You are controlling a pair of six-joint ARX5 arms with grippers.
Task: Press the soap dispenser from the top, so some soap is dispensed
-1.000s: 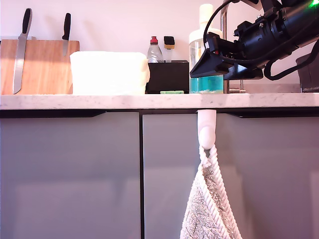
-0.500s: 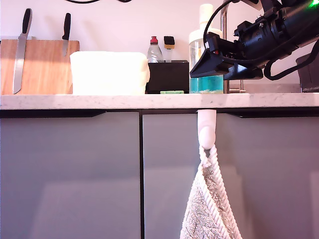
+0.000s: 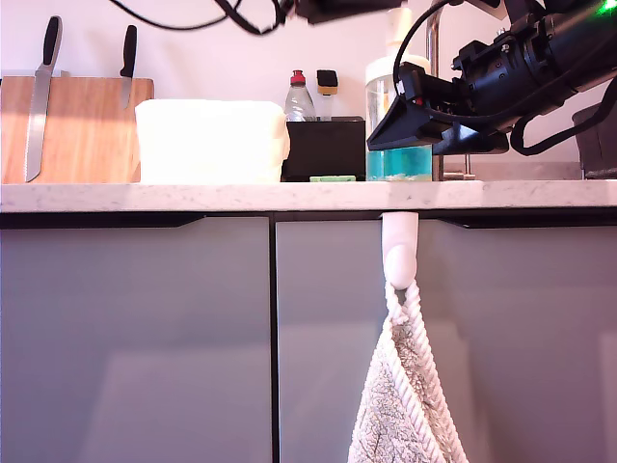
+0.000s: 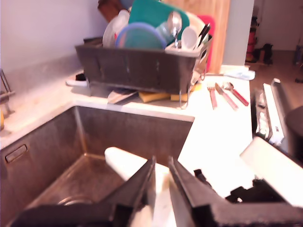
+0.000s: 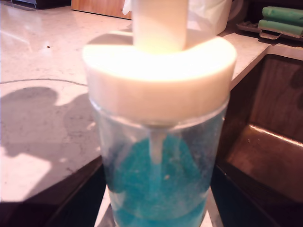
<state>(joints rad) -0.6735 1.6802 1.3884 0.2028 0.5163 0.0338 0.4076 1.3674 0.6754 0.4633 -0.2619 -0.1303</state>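
— Where is the tall clear cylindrical soap dispenser [image 3: 384,116] with its wide white cap?

— You have it standing upright on the pale speckled stone bench [image 3: 193,196], towards the exterior view's right, just beside the rim of the steel sink [image 4: 57,142]. The teal soap [image 5: 156,189] fills only the lower part of the bottle, and the white cylindrical push-top [image 5: 158,23] rises from the middle of the cap.

— And your second pincer [image 3: 390,130]?

— It reaches in from the exterior view's right. In the second wrist view you see its dark jaws set against both sides of the clear bottle, low down, holding the soap dispenser between them.

— What about your first pincer [image 4: 161,163]?

— Its jaws are drawn narrow, with only a slit between them and nothing held. You are looking along it over the sink towards a dark grey dish rack [image 4: 132,71] full of plates and cups. A white rounded shape [image 4: 123,163] lies just beyond the jaw tips; it is too blurred to name.

— Is there anything above the dispenser?

— A dark arm part with black cables [image 3: 337,8] shows at the top edge of the exterior view, just beside the push-top. You cannot tell whether they touch
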